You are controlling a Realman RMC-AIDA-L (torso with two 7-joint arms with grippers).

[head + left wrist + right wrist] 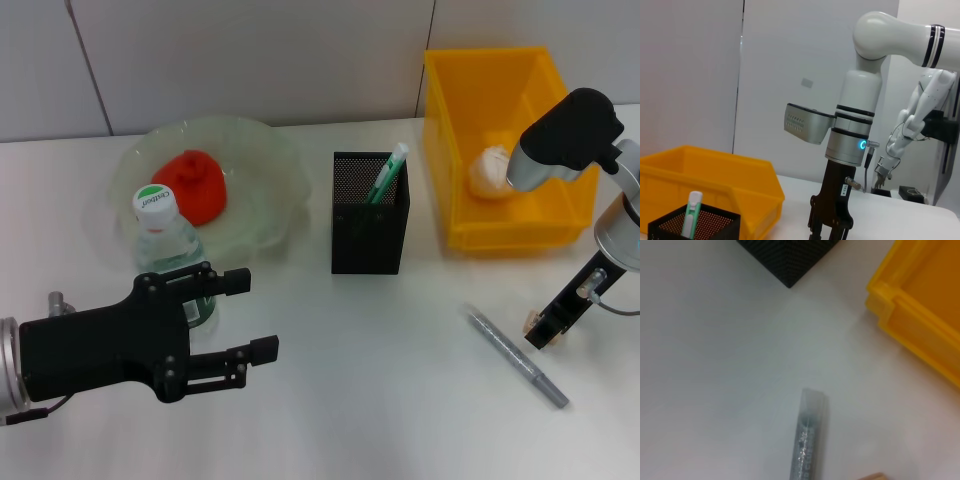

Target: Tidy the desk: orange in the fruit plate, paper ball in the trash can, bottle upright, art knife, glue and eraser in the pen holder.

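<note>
From the head view, the left gripper (258, 315) hovers at the near left, fingers spread and holding nothing, just near of one upright bottle (168, 242). The right gripper (543, 331) stands low at the near right; it is partly open. One grey glue lies just left of it. One orange (193, 184) sits in the fruit plate (262, 210), one paper ball (490, 172) in the yellow trash can (482, 232), one green art knife in the black pen holder (369, 214). The left wrist view shows the right gripper (829, 233) pointing down, with the pen holder (715, 222), art knife and trash can (735, 177) to one side. The right wrist view shows the glue on the white desk (715, 365).
</note>
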